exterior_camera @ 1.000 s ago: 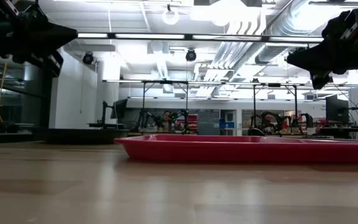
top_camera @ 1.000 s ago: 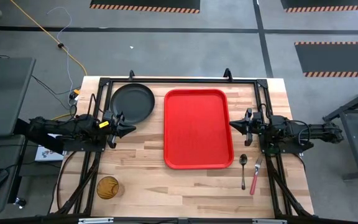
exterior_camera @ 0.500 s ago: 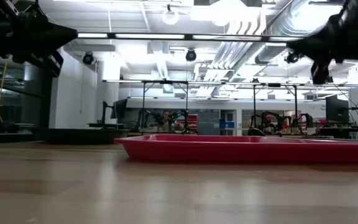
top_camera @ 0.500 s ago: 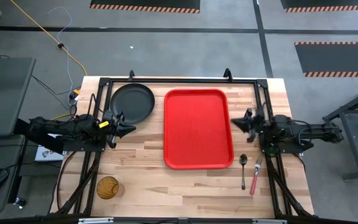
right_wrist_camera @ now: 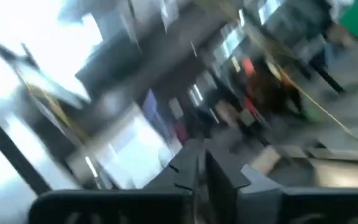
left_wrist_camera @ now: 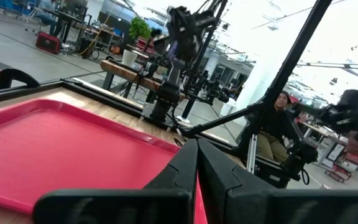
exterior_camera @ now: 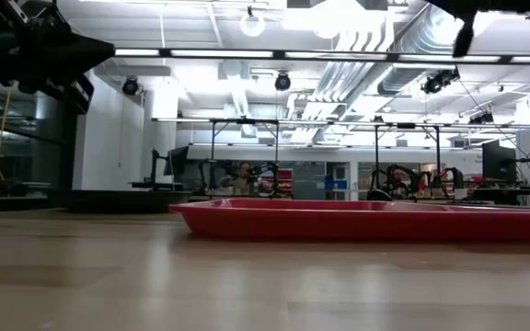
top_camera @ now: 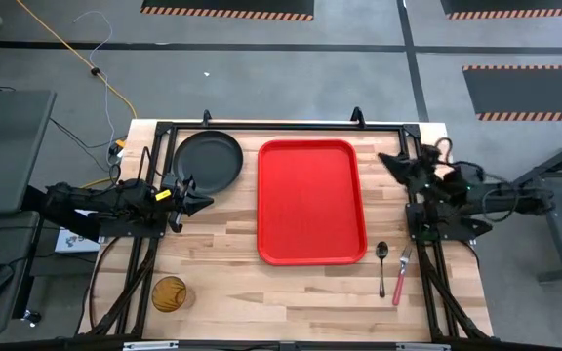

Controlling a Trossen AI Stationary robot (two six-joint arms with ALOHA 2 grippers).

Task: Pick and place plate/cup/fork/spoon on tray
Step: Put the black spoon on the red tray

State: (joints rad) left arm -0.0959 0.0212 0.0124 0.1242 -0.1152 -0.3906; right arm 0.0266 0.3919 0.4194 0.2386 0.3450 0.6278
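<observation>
Spoon (top_camera: 381, 268) and fork (top_camera: 400, 275) side by side on worktop (top_camera: 222, 283), right of tray (top_camera: 310, 201). Right pincer (top_camera: 390, 162) clenched, raised: best opened, lowered squarely over spoon handle. Left pincer (top_camera: 197, 202) clenched beside plate (top_camera: 208, 161).

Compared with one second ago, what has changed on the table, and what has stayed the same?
Only the right arm moved: the right gripper swung from beside the tray's right edge toward the table's far side and lifted higher, fingers together, holding nothing. The left gripper stayed beside the plate, shut and empty. The cup, spoon and fork lie where they were.
</observation>
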